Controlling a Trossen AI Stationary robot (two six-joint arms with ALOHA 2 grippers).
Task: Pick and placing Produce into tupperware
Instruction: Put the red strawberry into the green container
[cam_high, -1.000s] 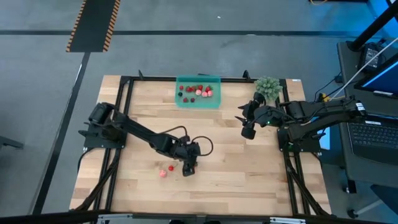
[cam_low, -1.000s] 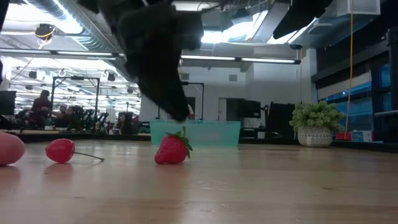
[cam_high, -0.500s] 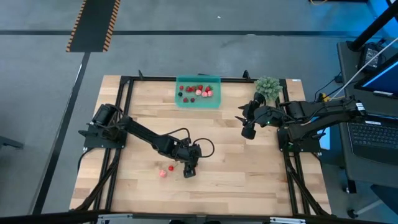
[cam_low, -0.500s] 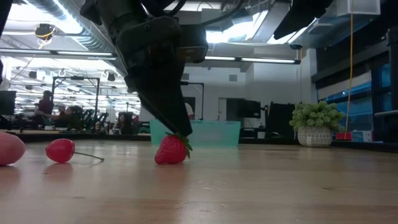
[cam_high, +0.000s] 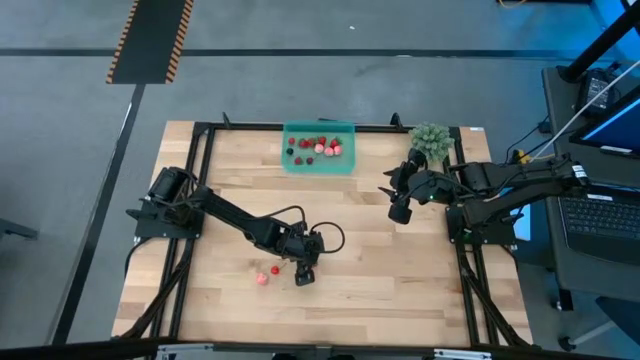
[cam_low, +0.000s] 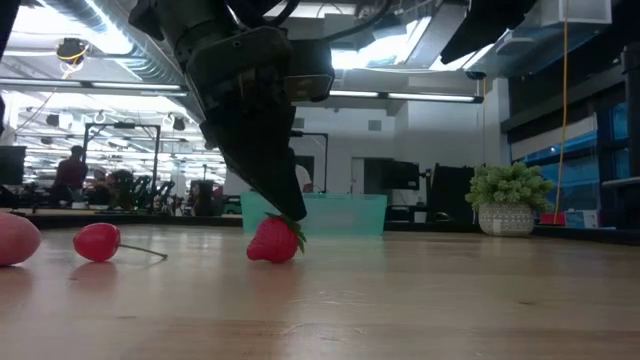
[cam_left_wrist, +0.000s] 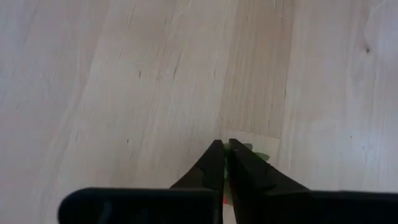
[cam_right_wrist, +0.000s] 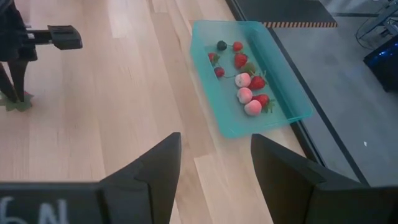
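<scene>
A red strawberry (cam_low: 273, 242) lies on the wooden table near its front middle, with my left gripper (cam_low: 290, 212) (cam_high: 303, 278) shut on its green top. Just to its left lie a red cherry-like piece (cam_low: 97, 242) (cam_high: 274, 269) and a pale pink piece (cam_low: 15, 240) (cam_high: 262, 280). The teal tupperware (cam_high: 320, 160) (cam_right_wrist: 273, 118) stands at the far edge and holds several red, pink and dark pieces. My right gripper (cam_high: 399, 212) (cam_right_wrist: 214, 146) hangs open above the table's right part, holding nothing. My left gripper pinches the strawberry's green leafy top (cam_left_wrist: 252, 151) between the tips of its two fingers (cam_low: 283, 195). The fingers slant down onto it from above. The strawberry's red body rests on the table, tipped a little to one side.
A small potted green plant (cam_high: 430, 140) (cam_low: 508, 200) stands at the far right corner. A black frame (cam_high: 200, 150) runs along the table's edges. Bare wood lies between the strawberry and the tupperware.
My left gripper has shut its fingers on the strawberry's leafy top. The strawberry has tipped and shifted slightly on the table under the fingers.
</scene>
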